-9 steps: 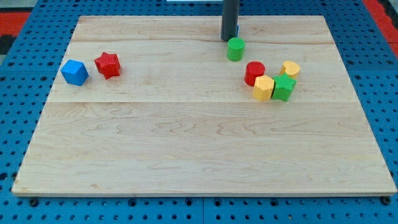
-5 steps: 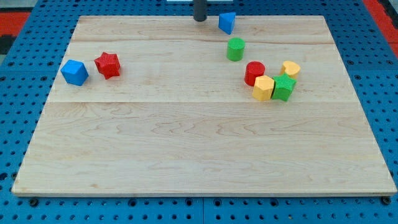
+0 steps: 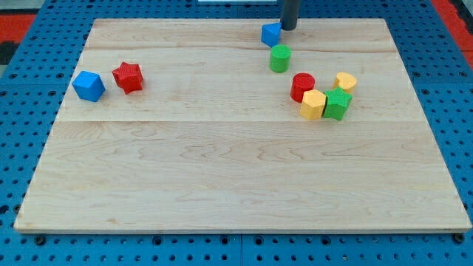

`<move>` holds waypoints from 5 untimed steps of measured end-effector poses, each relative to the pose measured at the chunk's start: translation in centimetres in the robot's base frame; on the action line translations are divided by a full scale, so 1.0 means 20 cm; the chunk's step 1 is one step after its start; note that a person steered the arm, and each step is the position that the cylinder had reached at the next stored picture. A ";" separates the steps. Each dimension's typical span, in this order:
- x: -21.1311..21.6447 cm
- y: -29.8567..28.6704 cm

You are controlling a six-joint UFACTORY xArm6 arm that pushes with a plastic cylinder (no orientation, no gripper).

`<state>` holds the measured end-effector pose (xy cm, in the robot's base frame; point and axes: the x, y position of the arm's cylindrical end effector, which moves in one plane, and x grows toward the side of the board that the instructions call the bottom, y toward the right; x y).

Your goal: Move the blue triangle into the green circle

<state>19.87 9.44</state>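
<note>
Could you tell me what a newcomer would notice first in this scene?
Probably the dark rod at the view's top, my tip just right of the blue triangle, which sits above the green circle. Next, the tight cluster of red, yellow and green blocks at the view's right.

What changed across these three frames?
My tip swung from above the green circle out to the view's left, then back to the blue triangle's right side. The triangle, first hidden behind the rod, now shows and has slid slightly down toward the circle. The other blocks stayed put.
</note>
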 end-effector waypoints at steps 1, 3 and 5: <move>-0.02 0.06; -0.01 -0.12; 0.14 -0.21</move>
<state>22.63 5.30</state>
